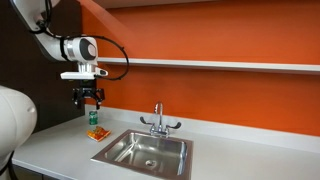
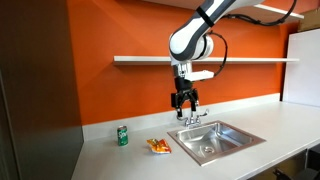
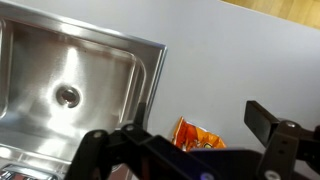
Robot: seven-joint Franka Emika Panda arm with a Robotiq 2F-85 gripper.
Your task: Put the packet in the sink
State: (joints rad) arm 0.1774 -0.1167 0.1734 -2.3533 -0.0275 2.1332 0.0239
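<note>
The end effector (image 2: pixel 185 101) hangs high above the tabletop (image 2: pixel 100 158) with its fingers spread apart and nothing between them. Both exterior views show it clear of everything below. The packet (image 2: pixel 159 146), orange-red and crinkly, lies flat on the tabletop beneath the end effector and a little to one side. It is near the rim of the sink (image 2: pixel 238 143) but not in the basin. In the wrist view the packet shows between the dark fingers, with the sink and its drain (image 3: pixel 67 96) off to their left. A small green can (image 2: pixel 123 135) stands upright on the tabletop beyond the packet, on the side away from the sink. The chrome tap (image 1: pixel 158 121) rises behind the basin, lower than the end effector.
</note>
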